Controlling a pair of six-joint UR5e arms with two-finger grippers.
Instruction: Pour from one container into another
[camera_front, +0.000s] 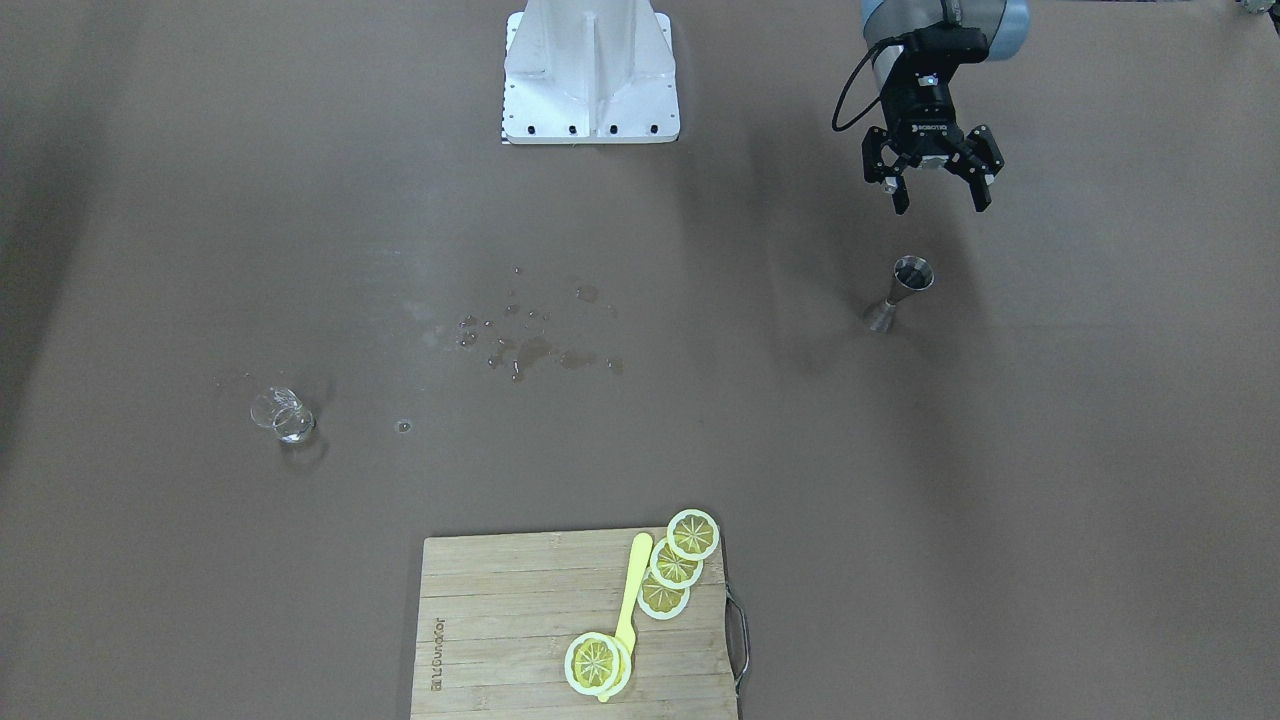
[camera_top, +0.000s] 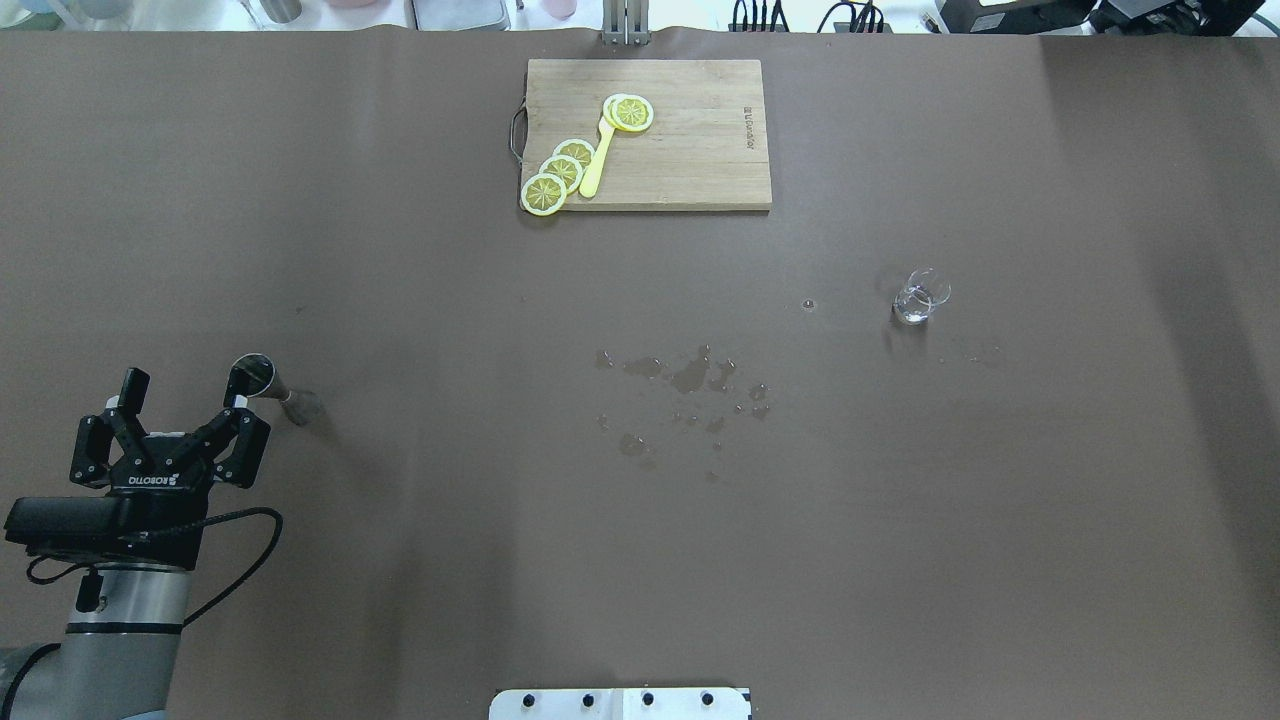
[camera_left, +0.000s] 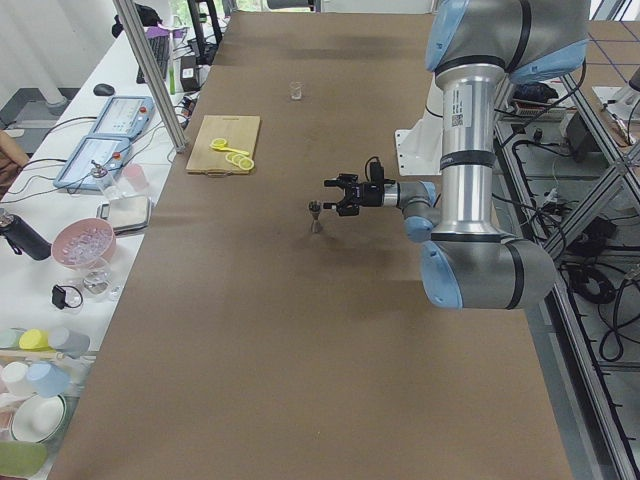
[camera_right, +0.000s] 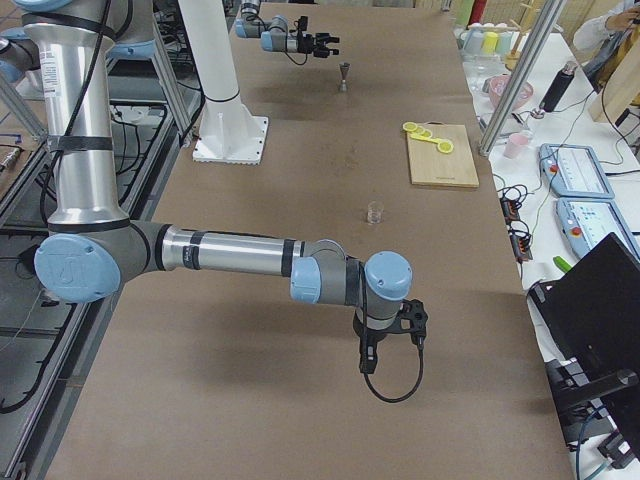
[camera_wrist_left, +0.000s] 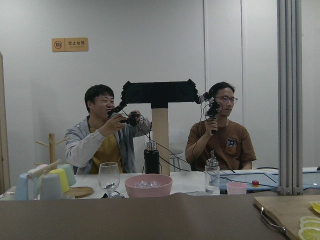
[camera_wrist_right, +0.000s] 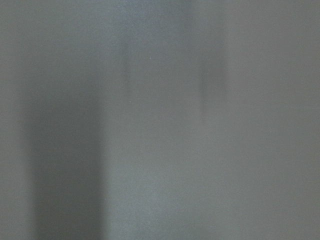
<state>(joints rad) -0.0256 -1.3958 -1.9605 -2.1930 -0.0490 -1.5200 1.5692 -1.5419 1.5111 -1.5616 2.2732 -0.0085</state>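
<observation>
The small clear glass cup (camera_front: 282, 415) (camera_top: 918, 298) stands upright and alone on the brown table (camera_top: 1000, 520), on the robot's right side. The steel jigger (camera_front: 900, 292) (camera_top: 270, 382) stands upright on the robot's left side. My left gripper (camera_front: 940, 205) (camera_top: 186, 380) hovers open and empty just on the robot's side of the jigger, without touching it. My right gripper (camera_right: 392, 335) shows only in the exterior right view, low over the table and well short of the cup (camera_right: 375, 212); it is open. The right wrist view is a grey blur.
Spilled droplets (camera_top: 690, 375) lie mid-table between the two containers. At the far edge sits a wooden cutting board (camera_top: 700, 150) with lemon slices (camera_top: 560, 172) and a yellow utensil (camera_top: 598, 160). The white robot base (camera_front: 590, 70) stands at the near edge. Two people sit beyond the table.
</observation>
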